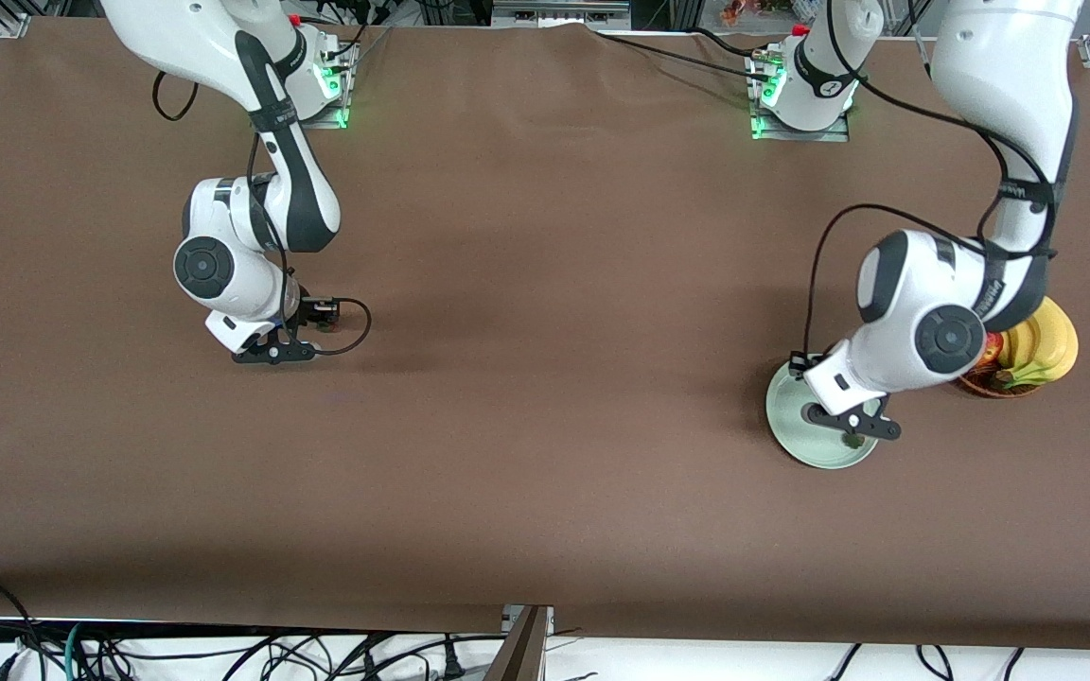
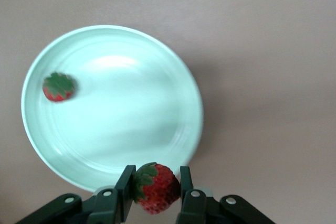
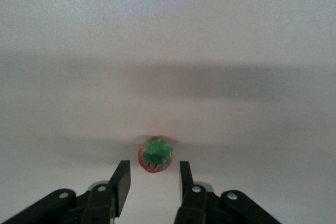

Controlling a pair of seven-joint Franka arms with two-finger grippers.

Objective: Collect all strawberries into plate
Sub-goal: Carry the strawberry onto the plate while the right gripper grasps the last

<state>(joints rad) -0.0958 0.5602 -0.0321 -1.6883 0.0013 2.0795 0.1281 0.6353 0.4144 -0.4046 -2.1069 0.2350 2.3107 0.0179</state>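
My left gripper [image 2: 155, 183] is shut on a red strawberry [image 2: 156, 188] with a green cap and holds it over the rim of the pale mint-green plate [image 2: 131, 124]. A second strawberry [image 2: 58, 87] lies in the plate near its rim. In the front view the plate [image 1: 805, 445] lies at the left arm's end of the table, partly under the left hand [image 1: 852, 427]. My right gripper [image 3: 153, 174] is open, low over the table at the right arm's end. A third strawberry [image 3: 155, 156] lies on the cloth just ahead of its fingertips, apart from them.
A brown wicker basket [image 1: 990, 386] with bananas [image 1: 1042, 345] and a red apple stands beside the plate, farther from the front camera and partly hidden by the left arm. The brown cloth [image 1: 554, 378] covers the table.
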